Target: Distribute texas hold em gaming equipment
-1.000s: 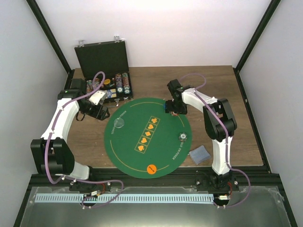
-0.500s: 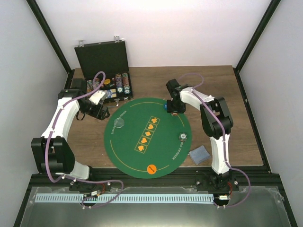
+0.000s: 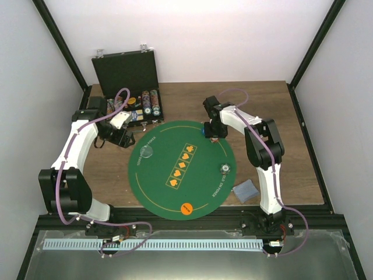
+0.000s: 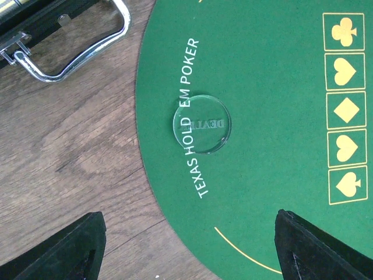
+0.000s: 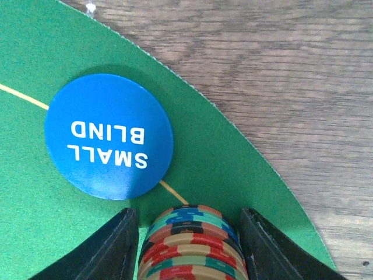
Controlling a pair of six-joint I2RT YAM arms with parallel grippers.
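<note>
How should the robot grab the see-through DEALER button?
Probably by its round rim, with the left pincer coming straight down and closing across opposite edges. The clear DEALER button lies flat on the green mat, so only its thin edge offers a hold.

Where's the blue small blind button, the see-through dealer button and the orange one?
Blue small blind button (image 5: 109,137): right wrist view, left of its middle.
Clear dealer button (image 4: 201,123): left wrist view, its middle.
Orange button (image 3: 186,206): top view, its lower middle.
</note>
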